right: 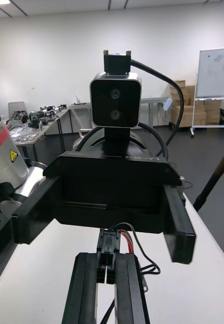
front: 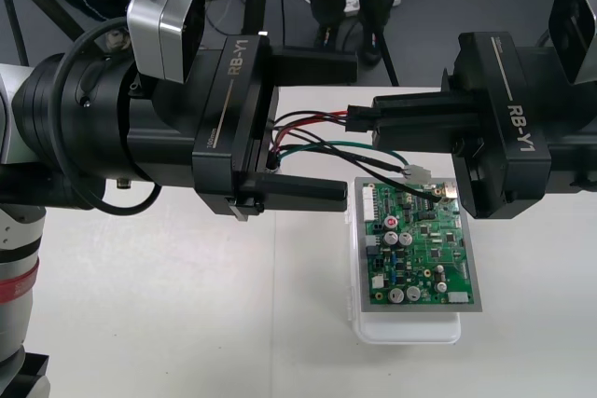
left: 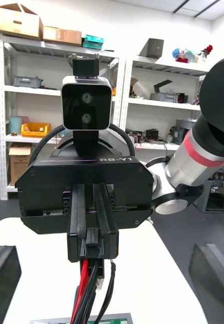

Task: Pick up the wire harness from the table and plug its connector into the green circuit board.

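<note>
Where the harness is: small wire harness (left: 84,288) of thin red, black and green wires, held clear of the plain light counter (front: 187,305), just beyond the far-left corner of the green circuit board (front: 429,249) on its white base (front: 410,331); not plugged in.
Right gripper (right: 107,260): jaws together, clamped on the harness's small black plug (right: 108,244); the wires trail out from it.
Left gripper (front: 347,128): facing the right one, jaws wide apart, one finger on either side of the plug end, holding nothing.
Loose end: black and green wires droop to a small whitish connector (front: 417,172) hanging over the board's far edge.
Weight: judged very light.
Stiffness: wires limp, likely to sag and swing; plug body rigid.
Fragility: thin wires and contacts would probably suffer from pulling or a skewed insertion.
Where to hold: squarely by the plug's hard body, never by the wires.
Risk: slack wires may snag on the board's upright components.
</note>
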`<action>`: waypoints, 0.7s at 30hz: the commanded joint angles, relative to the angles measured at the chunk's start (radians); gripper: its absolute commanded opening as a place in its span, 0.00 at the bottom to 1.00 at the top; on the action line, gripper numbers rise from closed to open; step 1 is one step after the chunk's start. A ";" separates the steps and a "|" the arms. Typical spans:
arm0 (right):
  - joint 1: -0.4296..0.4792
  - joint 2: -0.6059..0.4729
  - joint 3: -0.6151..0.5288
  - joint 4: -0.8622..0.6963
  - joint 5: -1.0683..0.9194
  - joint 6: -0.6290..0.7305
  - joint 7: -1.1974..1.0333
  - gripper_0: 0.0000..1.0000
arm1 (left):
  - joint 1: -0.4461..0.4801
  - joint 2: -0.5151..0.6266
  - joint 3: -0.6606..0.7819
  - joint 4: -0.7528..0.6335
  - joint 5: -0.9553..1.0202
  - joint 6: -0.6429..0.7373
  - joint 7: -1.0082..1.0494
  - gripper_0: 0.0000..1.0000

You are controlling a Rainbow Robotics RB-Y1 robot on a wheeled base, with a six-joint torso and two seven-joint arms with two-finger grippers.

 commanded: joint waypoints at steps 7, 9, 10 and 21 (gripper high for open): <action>0.008 0.013 -0.012 -0.019 0.003 -0.002 0.035 0.00 | 0.010 0.028 -0.020 -0.036 0.016 0.060 -0.045 0.20; 0.008 0.013 -0.012 -0.019 0.003 -0.002 0.034 0.00 | 0.010 0.028 -0.020 -0.036 0.016 0.062 -0.045 0.00; 0.008 0.013 -0.012 -0.019 0.003 -0.002 0.034 0.00 | 0.010 0.030 -0.024 -0.036 0.016 0.065 -0.045 0.00; 0.006 0.013 -0.012 -0.019 0.002 -0.003 0.034 0.00 | 0.010 0.030 -0.030 -0.036 0.019 0.080 -0.045 0.00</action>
